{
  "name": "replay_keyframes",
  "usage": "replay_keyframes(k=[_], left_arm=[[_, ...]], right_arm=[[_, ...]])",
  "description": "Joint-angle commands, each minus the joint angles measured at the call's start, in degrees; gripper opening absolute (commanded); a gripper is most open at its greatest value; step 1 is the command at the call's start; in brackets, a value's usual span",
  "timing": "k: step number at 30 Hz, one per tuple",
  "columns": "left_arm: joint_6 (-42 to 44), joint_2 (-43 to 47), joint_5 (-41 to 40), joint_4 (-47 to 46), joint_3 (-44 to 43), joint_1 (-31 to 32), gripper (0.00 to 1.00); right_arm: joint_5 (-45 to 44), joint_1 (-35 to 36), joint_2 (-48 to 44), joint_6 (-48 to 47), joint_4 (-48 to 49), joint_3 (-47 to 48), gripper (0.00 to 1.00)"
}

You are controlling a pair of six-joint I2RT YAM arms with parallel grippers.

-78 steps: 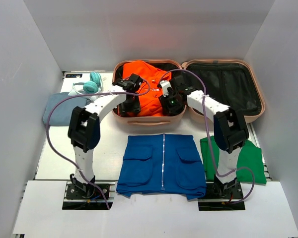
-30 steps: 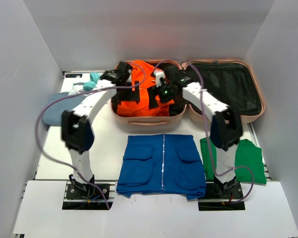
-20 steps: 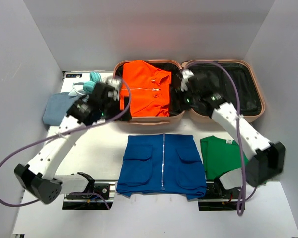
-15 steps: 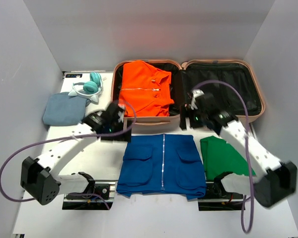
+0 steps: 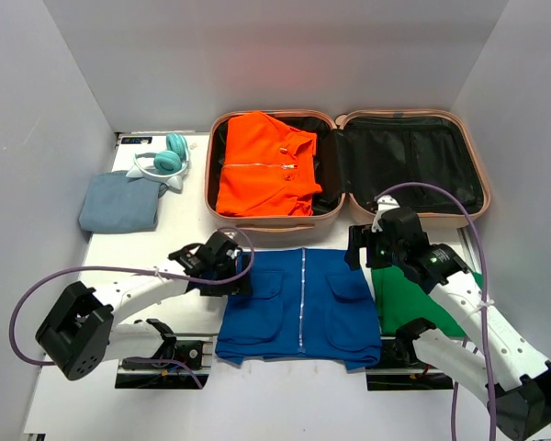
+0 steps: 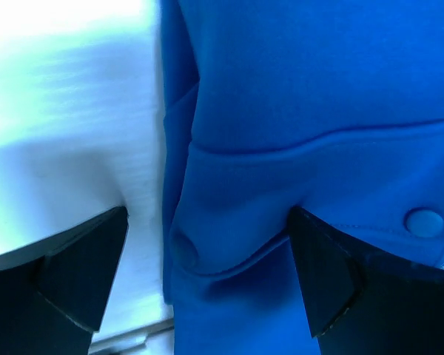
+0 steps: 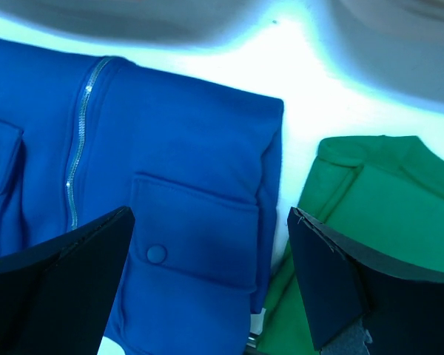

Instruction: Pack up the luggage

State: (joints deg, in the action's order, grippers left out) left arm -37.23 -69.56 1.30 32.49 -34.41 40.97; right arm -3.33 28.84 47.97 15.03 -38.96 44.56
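My left hand [image 6: 203, 277] spreads wide over the left edge of the blue jacket [image 5: 300, 303]; my right hand [image 7: 207, 274], wide too, straddles its right edge.

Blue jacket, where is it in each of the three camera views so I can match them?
Top external: blue jacket lies flat at the near middle of the table.
Left wrist: its left edge and pocket fill the right of the frame.
Right wrist: it fills the left half, beside the green garment.
Shared landmark: its silver zipper, a mere sliver at left wrist's lower right edge.
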Motion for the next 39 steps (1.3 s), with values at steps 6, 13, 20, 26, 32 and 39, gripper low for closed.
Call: replay_keyframes(k=[6, 13, 20, 26, 32, 39], left_arm=[[-1.4, -4.0, 8.3, -23.0, 8.8, 0.6, 1.0], [-0.4, -10.9, 8.2, -28.5, 9.0, 5.0, 0.83], [0.3, -16.0, 5.9, -24.0, 4.4, 6.7, 0.02], [8.8, -5.4, -3.8, -23.3, 4.1, 9.6, 0.0], [33.1, 10.2, -8.9, -19.9, -3.1, 10.5, 0.0], [57.3, 7.5, -3.8, -11.6, -17.0, 10.4, 0.0]], right_arm=[[4.7, 0.0, 0.5, -0.7, 1.5, -0.9, 0.9], [1.4, -0.1, -1.1, -2.2, 1.1, -1.1, 0.9], [0.0, 0.1, -0.9, -2.4, 1.2, -1.5, 0.9], [-1.9, 0.0, -1.3, -4.0, 1.2, -0.8, 0.9], [-4.7, -0.1, -1.6, -5.1, 2.0, -0.5, 0.9], [-9.7, 0.0, -3.7, -7.0, 4.4, -1.2, 0.9]])
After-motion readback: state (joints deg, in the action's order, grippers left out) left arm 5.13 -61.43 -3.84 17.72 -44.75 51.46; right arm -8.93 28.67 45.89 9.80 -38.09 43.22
